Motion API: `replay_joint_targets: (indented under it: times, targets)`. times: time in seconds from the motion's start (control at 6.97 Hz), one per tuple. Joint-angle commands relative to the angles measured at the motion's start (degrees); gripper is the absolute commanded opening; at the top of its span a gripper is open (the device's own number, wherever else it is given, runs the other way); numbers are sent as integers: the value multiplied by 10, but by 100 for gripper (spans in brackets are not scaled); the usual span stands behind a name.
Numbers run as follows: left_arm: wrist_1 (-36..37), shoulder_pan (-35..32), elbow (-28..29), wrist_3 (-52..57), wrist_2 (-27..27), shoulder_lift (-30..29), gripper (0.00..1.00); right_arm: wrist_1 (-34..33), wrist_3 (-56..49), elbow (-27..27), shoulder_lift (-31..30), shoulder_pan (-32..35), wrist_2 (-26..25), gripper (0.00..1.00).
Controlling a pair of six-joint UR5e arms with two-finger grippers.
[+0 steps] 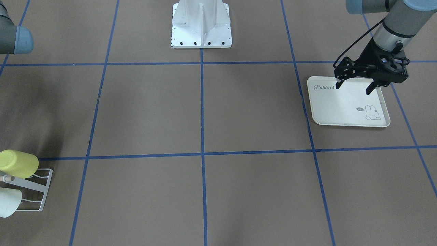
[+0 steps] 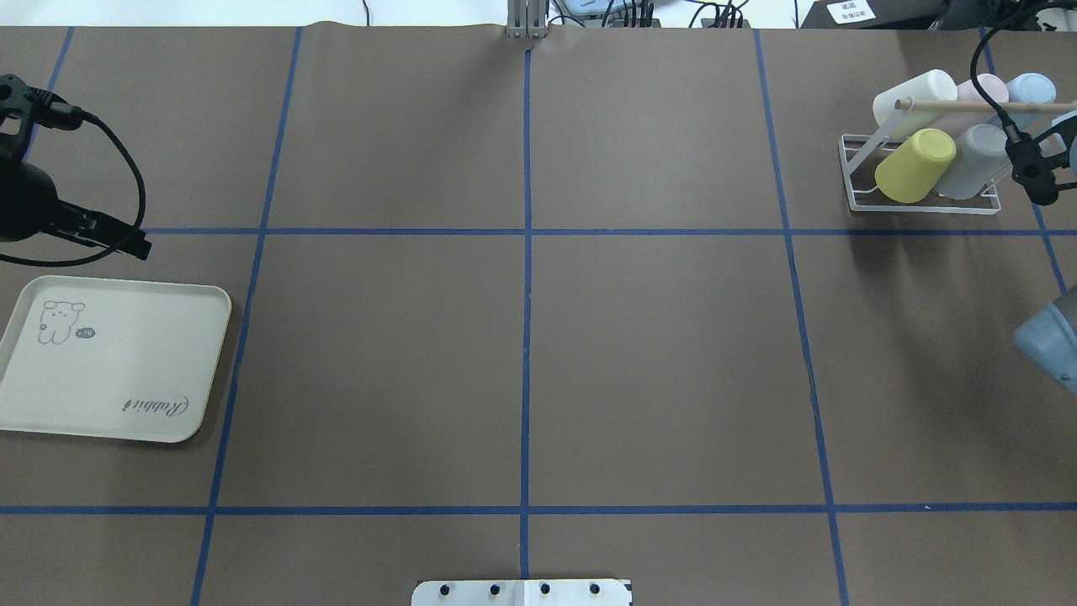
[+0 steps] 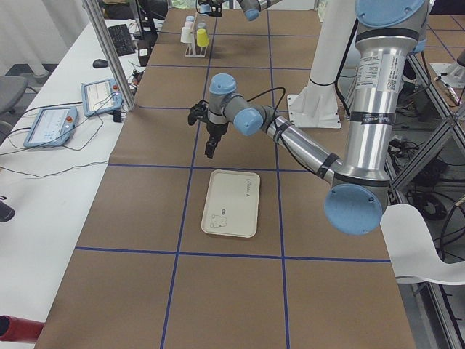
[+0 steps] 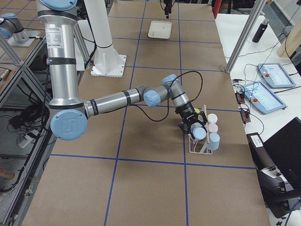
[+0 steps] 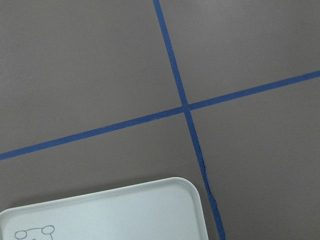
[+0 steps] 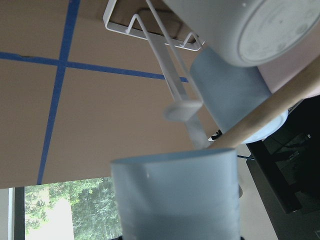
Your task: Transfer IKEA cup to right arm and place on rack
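A light-blue IKEA cup (image 6: 175, 195) fills the bottom of the right wrist view, its rim just under a slanted prong of the white wire rack (image 6: 150, 30). My right gripper (image 4: 194, 126) is shut on that cup at the rack (image 2: 858, 181), though its fingers are hidden in the wrist view. Several cups hang on the rack, among them a yellow one (image 2: 915, 164) and a grey one (image 2: 976, 160), below the wooden dowel (image 2: 968, 105). My left gripper (image 1: 354, 88) hangs open and empty over the far edge of the rabbit-print tray (image 1: 341, 116).
The white robot base (image 1: 201, 30) stands at the middle of the table's robot side. Blue tape lines grid the brown tabletop. A side desk with tablets (image 4: 263, 94) runs beyond the rack's side of the table.
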Motion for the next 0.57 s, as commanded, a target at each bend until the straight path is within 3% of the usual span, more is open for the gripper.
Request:
replay_joint_targets:
  times: [0.0, 0.43]
  targets:
    - [-1, 1, 2, 0, 0, 0, 100, -1, -4, -8, 5, -9, -16, 36]
    - [-1, 2, 3, 0, -1, 0, 100, -1, -8, -41, 25, -18, -39, 45]
